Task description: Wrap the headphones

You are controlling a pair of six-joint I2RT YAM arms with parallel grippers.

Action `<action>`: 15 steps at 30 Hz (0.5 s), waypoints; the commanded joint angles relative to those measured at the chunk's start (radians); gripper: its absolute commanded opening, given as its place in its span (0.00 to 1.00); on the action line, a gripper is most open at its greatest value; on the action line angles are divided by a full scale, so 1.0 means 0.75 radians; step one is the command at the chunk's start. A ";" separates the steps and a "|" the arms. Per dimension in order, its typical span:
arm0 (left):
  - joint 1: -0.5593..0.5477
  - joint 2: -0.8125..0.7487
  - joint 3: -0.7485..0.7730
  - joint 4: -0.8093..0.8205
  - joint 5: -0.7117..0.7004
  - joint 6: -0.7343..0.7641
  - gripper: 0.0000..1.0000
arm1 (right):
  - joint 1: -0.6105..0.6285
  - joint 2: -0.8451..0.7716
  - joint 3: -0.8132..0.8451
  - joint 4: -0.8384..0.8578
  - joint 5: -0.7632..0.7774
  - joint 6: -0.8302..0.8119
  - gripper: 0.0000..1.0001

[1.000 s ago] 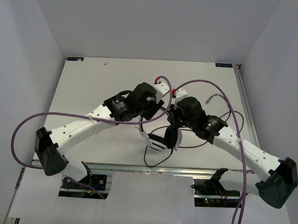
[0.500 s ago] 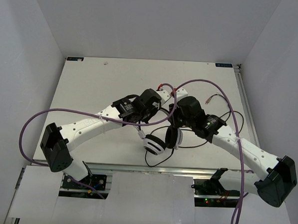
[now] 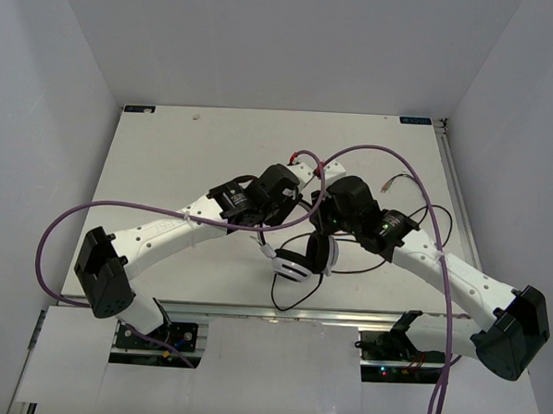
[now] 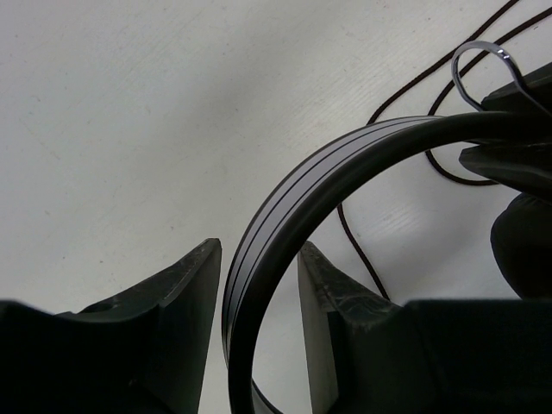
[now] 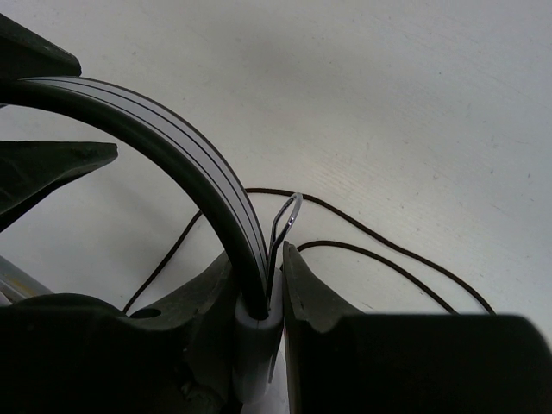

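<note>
Between the two hands: the headphones (image 3: 297, 262), over the bench (image 3: 167, 164).
Right hand (image 5: 259, 259) pinches the headband (image 5: 203, 172) tight; left hand (image 4: 256, 250) is spread, the band passing loose between its fingers.

left arm (image 3: 178, 228) extended from near-left base, angled up-right | right arm (image 3: 440, 267) mirrored it from near-right base, wrists almost touching mid-field | left gripper (image 4: 257, 289) jaws parted, loose around the headphones (image 4: 285, 198) band (daylight beside it) | right gripper (image 5: 259, 280) jaws pinched tight on the band's end
</note>
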 commanded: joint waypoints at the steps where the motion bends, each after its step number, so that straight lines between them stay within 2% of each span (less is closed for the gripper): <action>1: -0.005 -0.020 0.022 0.071 0.001 -0.011 0.52 | 0.007 -0.015 0.060 0.058 -0.062 0.000 0.08; 5: -0.005 -0.016 0.031 0.100 -0.047 -0.020 0.50 | 0.006 -0.013 0.050 0.064 -0.073 -0.002 0.08; 9: -0.005 -0.062 0.011 0.165 -0.070 -0.031 0.42 | 0.006 -0.021 0.023 0.077 -0.086 -0.002 0.08; 15: -0.005 -0.146 -0.047 0.203 -0.057 -0.033 0.45 | 0.008 -0.039 0.017 0.075 -0.076 0.000 0.08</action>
